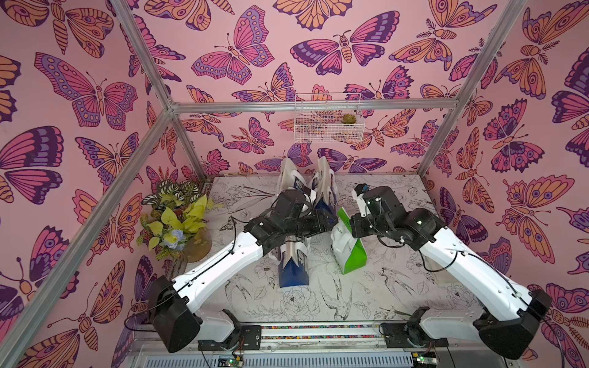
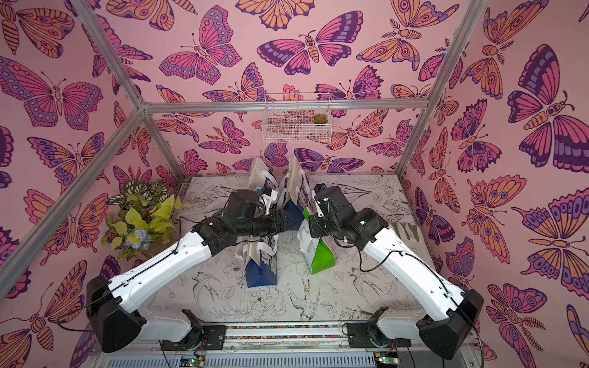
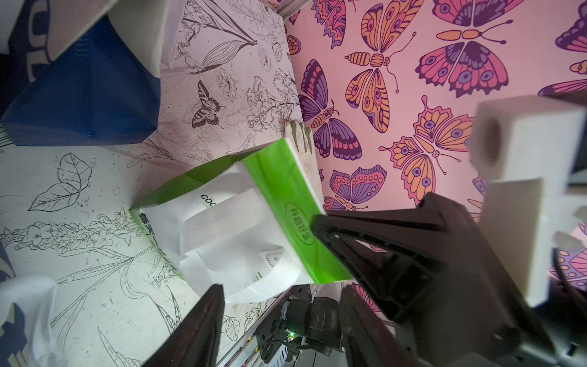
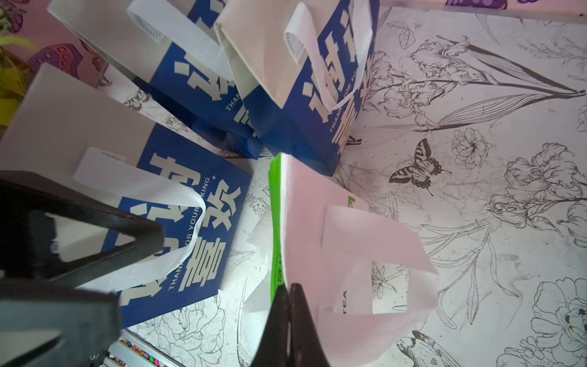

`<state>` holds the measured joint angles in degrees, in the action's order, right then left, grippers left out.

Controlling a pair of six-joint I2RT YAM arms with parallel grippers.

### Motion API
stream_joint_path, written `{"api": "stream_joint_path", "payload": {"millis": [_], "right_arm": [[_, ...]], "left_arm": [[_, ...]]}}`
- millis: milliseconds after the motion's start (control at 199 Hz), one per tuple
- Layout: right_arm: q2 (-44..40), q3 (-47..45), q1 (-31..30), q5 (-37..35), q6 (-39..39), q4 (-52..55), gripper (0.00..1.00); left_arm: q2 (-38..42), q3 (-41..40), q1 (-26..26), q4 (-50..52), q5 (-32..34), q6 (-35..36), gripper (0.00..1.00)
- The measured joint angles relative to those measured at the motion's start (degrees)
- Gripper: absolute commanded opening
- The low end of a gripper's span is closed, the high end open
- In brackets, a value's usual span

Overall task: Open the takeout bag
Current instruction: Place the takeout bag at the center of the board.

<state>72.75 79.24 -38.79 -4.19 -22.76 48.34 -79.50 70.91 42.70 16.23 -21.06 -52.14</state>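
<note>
The green and white takeout bag (image 1: pixel 350 255) (image 2: pixel 320 259) stands mid-table between my two arms. In the right wrist view my right gripper (image 4: pixel 289 286) is shut on the top edge of the bag's wall (image 4: pixel 317 222), with the green rim beside its left finger. In the left wrist view my left gripper (image 3: pixel 282 290) is open. Its fingertips sit just short of the bag's white handle loop (image 3: pixel 254 282), with nothing between them. That view also shows a black finger of the right gripper (image 3: pixel 365 228) on the bag's green side (image 3: pixel 286 197). In both top views the wrists hide the jaws.
Three blue and white bags surround it: one in front left (image 1: pixel 293 270) under my left arm, two behind (image 1: pixel 322 191) (image 1: pixel 291 178). A potted plant (image 1: pixel 173 220) stands at the table's left edge. A wire basket (image 1: pixel 328 121) hangs on the back wall. A pale glove (image 2: pixel 404 231) lies at the right edge.
</note>
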Motion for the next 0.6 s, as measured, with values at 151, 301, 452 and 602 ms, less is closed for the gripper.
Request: {"api": "stream_joint_path", "payload": {"millis": [151, 301, 452, 602], "right_arm": [[0.0, -0.2, 1.1, 0.4, -1.2, -0.1, 0.46], [1.2, -0.2, 2.8, 0.7, -1.9, 0.1, 0.36], [2.7, 0.0, 3.1, 1.0, -2.6, 0.7, 0.17], [2.8, 0.1, 3.1, 1.3, -2.8, 0.9, 0.25]], "left_arm": [[-1.3, -1.8, 0.0, -4.5, -0.9, -1.9, 0.57], [-2.4, -2.3, -0.3, -9.4, -1.9, -3.7, 0.54], [-3.9, -2.3, -0.7, -13.7, -3.0, -5.4, 0.54], [-6.5, -2.3, -0.7, -15.4, -3.8, -6.0, 0.53]]}}
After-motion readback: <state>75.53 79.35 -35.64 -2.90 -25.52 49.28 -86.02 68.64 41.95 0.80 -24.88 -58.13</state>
